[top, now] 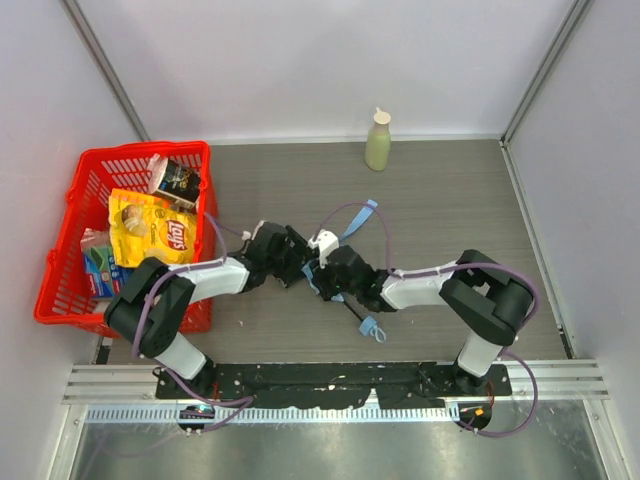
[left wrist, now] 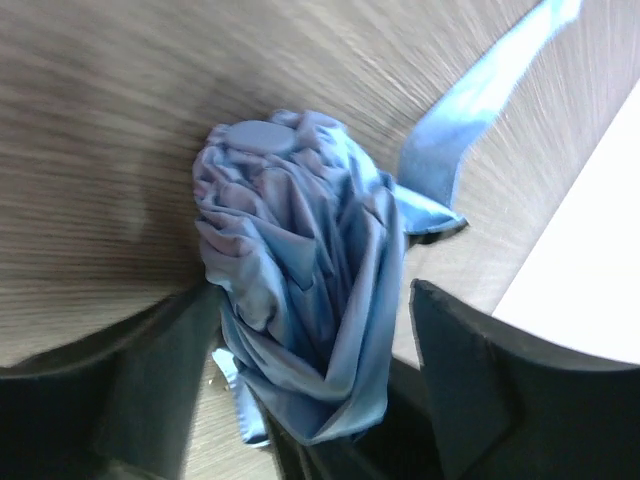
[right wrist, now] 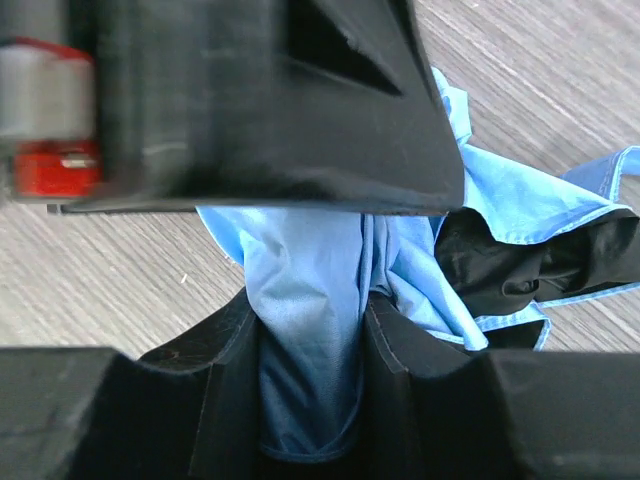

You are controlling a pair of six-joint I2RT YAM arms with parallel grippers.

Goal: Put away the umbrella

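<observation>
The sky-blue umbrella [top: 313,281] lies at the table's middle, mostly hidden under both grippers. Its strap [top: 362,214] trails toward the back, and its black shaft and small handle [top: 372,328] point toward the front. In the left wrist view the bunched fabric [left wrist: 300,270] sits between the fingers of my left gripper [left wrist: 310,300]. That gripper is open, with a gap at its right finger [left wrist: 480,380]. My right gripper [right wrist: 310,330] is shut on a fold of the blue fabric [right wrist: 300,270]. The two grippers [top: 300,262] [top: 332,268] almost touch.
A red basket [top: 62,250] stands at the left, holding a yellow chips bag [top: 150,228] and other snack packs. At the back stands a pale green bottle [top: 378,140]. White walls close the table on three sides.
</observation>
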